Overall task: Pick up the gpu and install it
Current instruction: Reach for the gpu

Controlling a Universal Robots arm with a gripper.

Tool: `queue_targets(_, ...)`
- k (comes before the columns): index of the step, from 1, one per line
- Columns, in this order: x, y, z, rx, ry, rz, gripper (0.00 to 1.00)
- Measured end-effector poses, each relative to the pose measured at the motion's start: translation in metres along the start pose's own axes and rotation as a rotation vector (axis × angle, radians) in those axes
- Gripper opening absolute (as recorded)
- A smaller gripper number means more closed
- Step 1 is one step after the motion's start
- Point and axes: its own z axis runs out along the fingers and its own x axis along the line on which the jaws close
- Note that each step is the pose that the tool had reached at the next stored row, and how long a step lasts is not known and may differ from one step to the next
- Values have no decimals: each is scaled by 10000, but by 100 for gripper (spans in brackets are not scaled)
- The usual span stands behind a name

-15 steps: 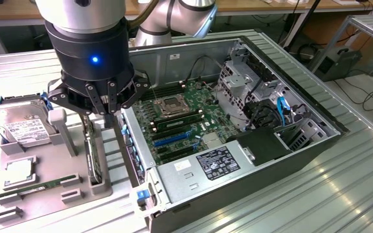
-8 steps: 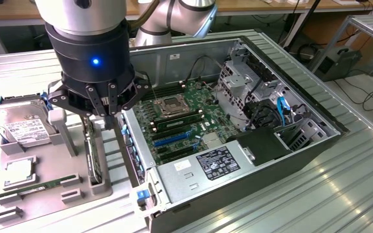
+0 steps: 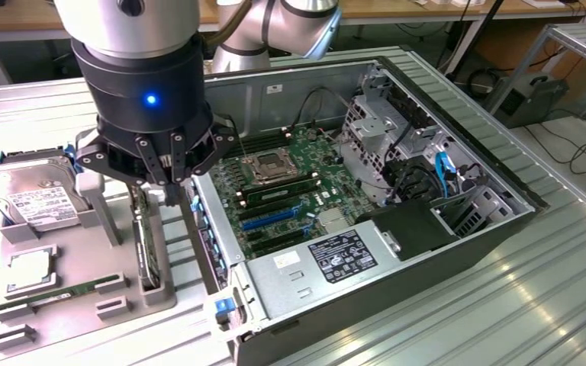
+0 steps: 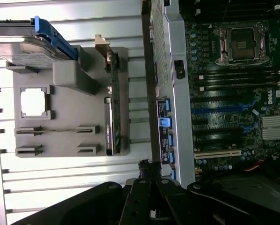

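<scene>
Setting: robotics lab or test workshop.
- Bench (image 3: 548, 305): ribbed sheet metal, lower right of the exterior view.
- Robot arm (image 3: 272, 30): silver and grey joints, upper centre; black hand (image 3: 174, 191) at left of centre.
- Computer case (image 3: 405, 297): side open, motherboard (image 3: 293, 191) exposed, centre.
- Grey fixture tray (image 3: 79, 255): slotted holders carrying computer parts, lower left.
- Wooden desks (image 3: 415, 9): along the top edge.
- Loose cables (image 3: 578, 152) on the floor and an aluminium frame (image 3: 578, 34): upper right.
</scene>
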Motion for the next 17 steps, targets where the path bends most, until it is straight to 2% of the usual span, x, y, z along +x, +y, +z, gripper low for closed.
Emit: queue_targets(17,-5,-69,2,0,0,-1,11)
